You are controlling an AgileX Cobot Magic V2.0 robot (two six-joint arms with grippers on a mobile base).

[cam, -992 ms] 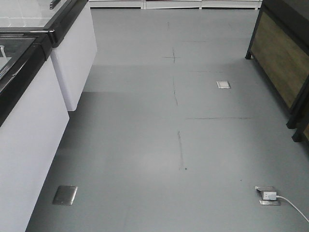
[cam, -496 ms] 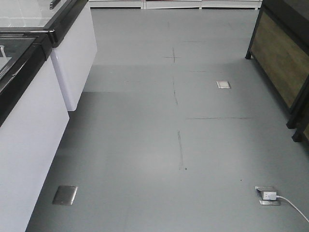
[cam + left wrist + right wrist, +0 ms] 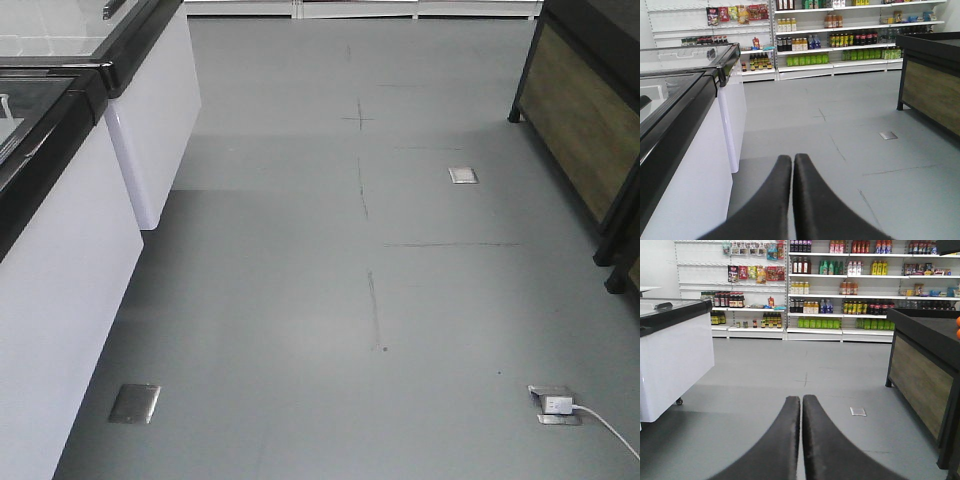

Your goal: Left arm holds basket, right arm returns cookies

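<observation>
Left gripper [image 3: 792,160]: two matte black fingers [image 3: 771,202], broad at the near end and tapering to rounded tips. The tips are pressed together, with only a thin seam between them. It is held level and aims toward the far side.

Right gripper [image 3: 801,400]: same black tapered fingers [image 3: 832,445]. The tips are side by side and closed, with a narrow pale slit along their length. It is level and aims far.
</observation>
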